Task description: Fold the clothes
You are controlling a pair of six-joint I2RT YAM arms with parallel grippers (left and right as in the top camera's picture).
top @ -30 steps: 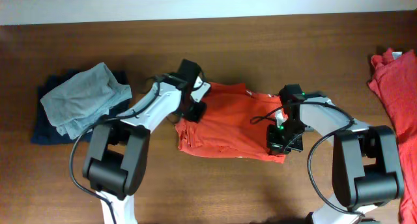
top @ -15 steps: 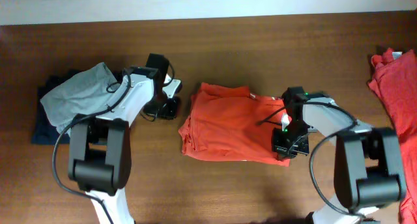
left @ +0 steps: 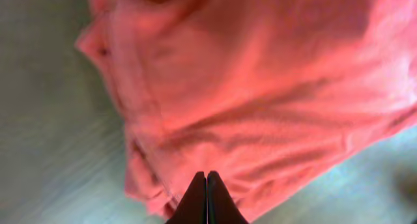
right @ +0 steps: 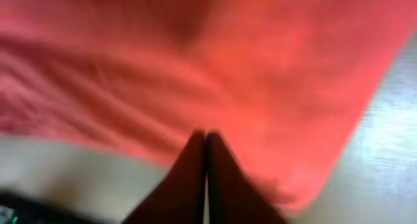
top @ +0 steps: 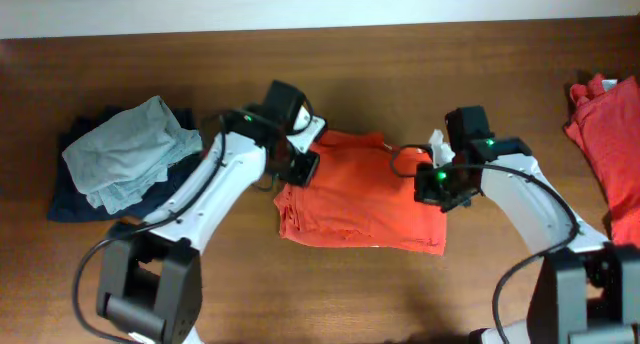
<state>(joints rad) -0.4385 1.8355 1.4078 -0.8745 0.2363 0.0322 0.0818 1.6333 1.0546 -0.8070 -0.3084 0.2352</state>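
Bare table [top: 400,294] before folded shirt [top: 350,199] — grey pile [top: 130,149] blocks left, red heap [top: 605,134] right.

A red-orange T-shirt [top: 355,194] lies folded into a rough rectangle near the middle of the wooden table [top: 400,64], its long side running left to right. Its layers sit unevenly along the left edge, where the hems bunch into ridges, and soft creases cross the top surface. A second red-orange T-shirt [top: 603,134] lies unfolded and rumpled at the table's right edge, partly cut off by the frame and well apart from the first.
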